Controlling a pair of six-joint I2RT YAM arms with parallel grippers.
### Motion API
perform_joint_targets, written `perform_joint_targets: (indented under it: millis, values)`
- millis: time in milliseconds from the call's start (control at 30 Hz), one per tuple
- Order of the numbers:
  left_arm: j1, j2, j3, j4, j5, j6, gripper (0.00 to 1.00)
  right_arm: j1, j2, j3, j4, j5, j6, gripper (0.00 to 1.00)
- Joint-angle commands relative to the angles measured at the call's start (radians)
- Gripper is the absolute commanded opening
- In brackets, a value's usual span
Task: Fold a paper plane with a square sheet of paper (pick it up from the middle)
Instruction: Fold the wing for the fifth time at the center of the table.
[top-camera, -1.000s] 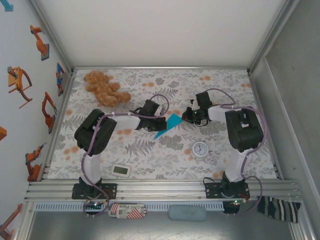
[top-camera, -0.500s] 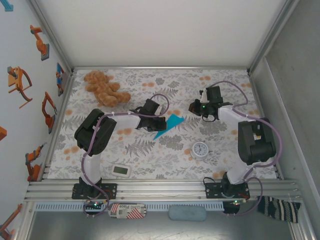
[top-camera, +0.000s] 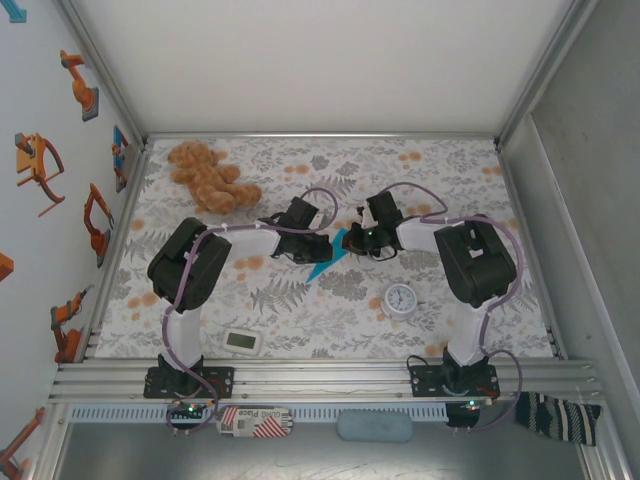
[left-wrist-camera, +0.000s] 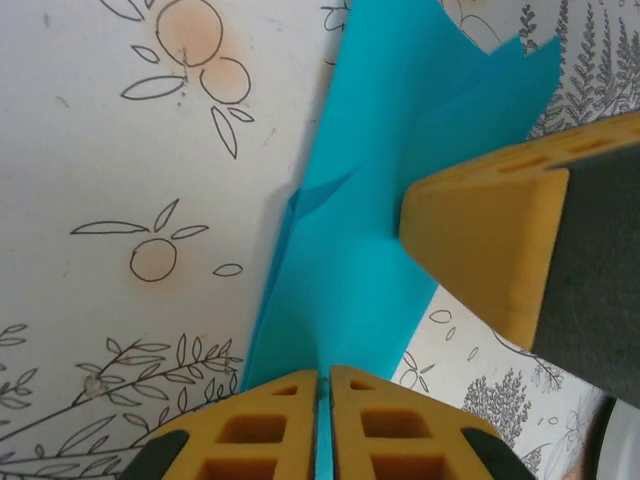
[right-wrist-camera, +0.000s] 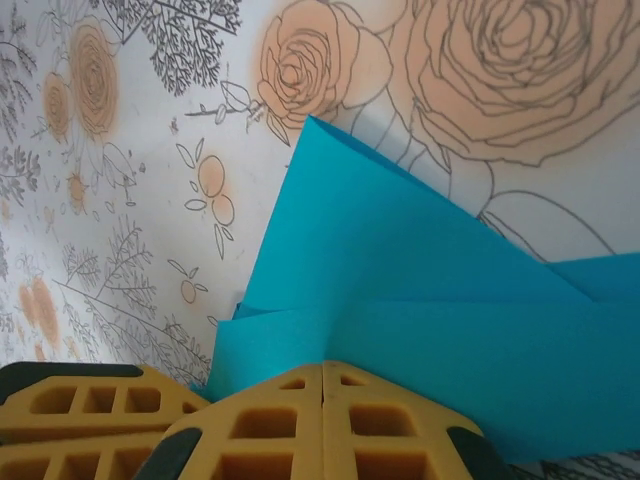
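Observation:
The turquoise sheet of paper lies mid-table, folded in layers into a narrow pointed shape. My left gripper is at its left edge. In the left wrist view, the left gripper is shut on a thin fold of the paper, and a blue strip shows between the pads. My right gripper comes in from the right. In the right wrist view, the right gripper is shut, with its tips against the top layer of paper and nothing between them. One right finger rests on the paper just ahead of the left jaws.
A brown teddy bear lies at the back left. A small round white clock sits right of centre, near the front. A white rectangular gadget lies near the front left. Metal frame walls ring the floral table.
My right gripper swung away to the right, then came back left onto the paper beside the left gripper. The left arm and paper have stayed put.

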Motion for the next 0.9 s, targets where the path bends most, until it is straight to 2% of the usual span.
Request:
perform_joint_targets:
  millis: [0,200,367,567,733,867]
  values:
    - [0.006,-0.061,0.0,-0.028,0.041,0.004,0.16,-0.002,0.03,0.019,-0.01,0.015,-0.004,0.0]
    - [-0.001,-0.06,0.026,0.019,0.092,0.036,0.19,-0.004,0.064,0.018,-0.053,0.025,-0.035,0.0]
    - [-0.012,0.005,0.043,0.009,0.101,0.039,0.11,-0.004,0.069,0.022,-0.062,0.022,-0.04,0.0]
    - [-0.009,0.045,0.044,-0.036,0.046,0.044,0.06,-0.005,0.076,0.03,-0.082,0.027,-0.05,0.0]
    - [-0.008,0.028,-0.024,-0.036,0.035,0.034,0.06,-0.013,0.078,0.032,-0.102,0.038,-0.061,0.0]
    - [-0.009,-0.043,-0.136,-0.019,0.037,0.009,0.06,-0.021,0.076,0.036,-0.116,0.036,-0.078,0.0]
